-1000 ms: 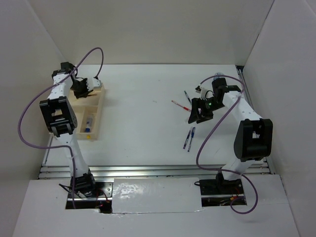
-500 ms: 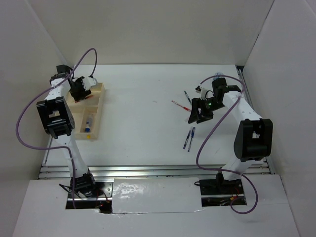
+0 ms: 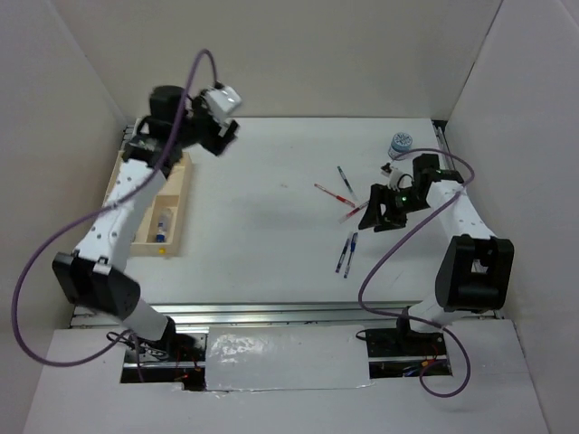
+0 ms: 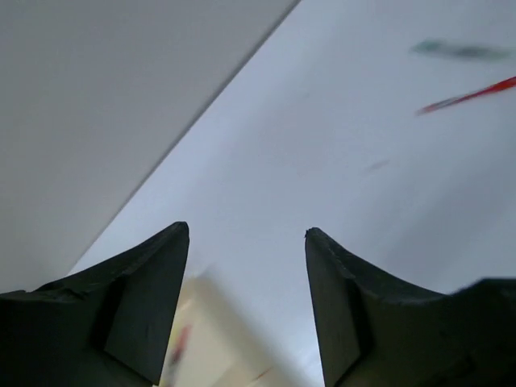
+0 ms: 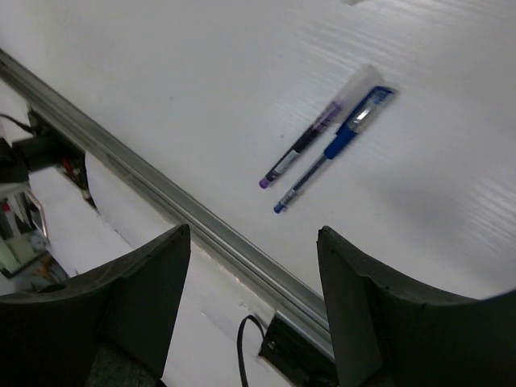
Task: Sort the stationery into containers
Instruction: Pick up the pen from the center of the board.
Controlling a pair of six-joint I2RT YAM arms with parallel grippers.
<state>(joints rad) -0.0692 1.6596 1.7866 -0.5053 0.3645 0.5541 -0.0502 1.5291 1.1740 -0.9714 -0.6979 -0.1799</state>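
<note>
Light wood marks the tray [image 3: 184, 203] on the left of the table [image 3: 271, 226], and what looks like the small bottle [image 3: 163, 223] lies in one of its near compartments, though the overhead view is too coarse to be sure. Most of the stationery is well apart from it on the right: a red pen [image 3: 331, 193], a dark blue pen [image 3: 344, 177], a patterned roll [image 3: 401, 143] near the far corner, and a pair of pens [image 3: 346, 253] closer to you. The left gripper [image 3: 220, 134] hangs high beyond the tray with its fingers spread and nothing between them. The right gripper [image 3: 378, 212] hovers beside the red pen, also parted and empty. The step in hand is probably the next pick, so choose one pen and commit. Bring the right gripper straight down, turn the wrist so the fingers cross the barrel, and close at mid-length so the pen does not tip. Only the right wrist view shows that the pair is a purple-tipped pen [image 5: 310, 141] and a blue pen [image 5: 334, 149] lying just beside each other, closest at the caps and splayed at the tips, so start from the splayed end. The left wrist view shows the open gap clearly, but the pens there are only blurred streaks.
</note>
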